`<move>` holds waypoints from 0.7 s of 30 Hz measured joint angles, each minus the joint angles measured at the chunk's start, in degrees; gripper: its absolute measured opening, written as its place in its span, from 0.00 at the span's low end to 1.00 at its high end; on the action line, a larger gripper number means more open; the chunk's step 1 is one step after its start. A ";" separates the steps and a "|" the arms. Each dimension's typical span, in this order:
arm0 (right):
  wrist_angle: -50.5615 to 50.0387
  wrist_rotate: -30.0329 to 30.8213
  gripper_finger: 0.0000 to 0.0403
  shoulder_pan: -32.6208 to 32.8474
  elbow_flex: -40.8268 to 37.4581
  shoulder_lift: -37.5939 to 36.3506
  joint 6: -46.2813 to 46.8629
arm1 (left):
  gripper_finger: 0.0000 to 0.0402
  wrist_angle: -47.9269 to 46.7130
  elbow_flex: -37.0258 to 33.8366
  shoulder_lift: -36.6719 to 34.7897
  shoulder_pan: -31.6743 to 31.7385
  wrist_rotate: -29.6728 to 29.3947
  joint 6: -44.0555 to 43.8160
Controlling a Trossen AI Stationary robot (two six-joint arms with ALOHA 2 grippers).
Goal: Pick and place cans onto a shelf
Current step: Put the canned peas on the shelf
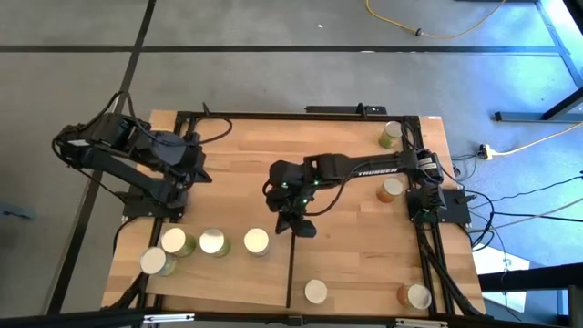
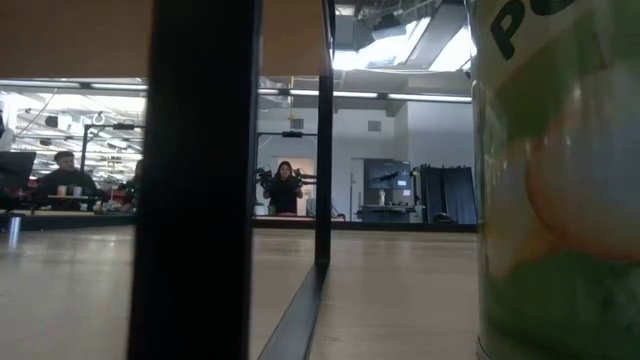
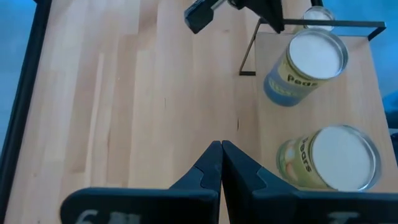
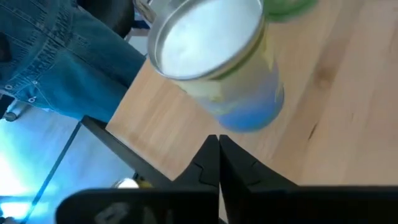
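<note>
Several cream-topped cans stand upright on the pale shelf [image 1: 228, 278] at the near left; the one closest to its dark divider [image 1: 290, 269] is a can [image 1: 256, 241] with green and blue sides [image 4: 214, 56]. My right gripper [image 1: 299, 226] is shut, slanting down just right of that can, its tips [image 4: 217, 146] well above the can's top. My left gripper [image 1: 196, 169] is shut [image 3: 221, 155] and raised over the table's left part, holding nothing. Two shelf cans [image 3: 308, 59] [image 3: 329, 158] show beyond it.
More cans stand off the shelf: one [image 1: 315, 292] near the front edge, one [image 1: 414, 296] at the near right corner, one [image 1: 390, 189] by the right arm's base, one [image 1: 392, 135] at the far right. A person in jeans [image 4: 56, 56] stands at the table's near edge.
</note>
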 joint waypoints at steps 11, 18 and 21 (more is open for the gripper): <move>12.88 -7.04 0.00 -0.20 -1.14 4.34 2.15 | 0.00 -1.65 0.00 0.17 0.00 0.03 0.01; 18.24 -6.89 0.00 -0.89 -1.15 4.76 2.55 | 0.00 -4.30 0.00 -0.20 0.00 0.03 0.00; 19.19 -6.86 0.00 -1.18 -1.15 4.76 2.49 | 0.00 -4.58 0.00 -0.17 0.00 0.03 0.00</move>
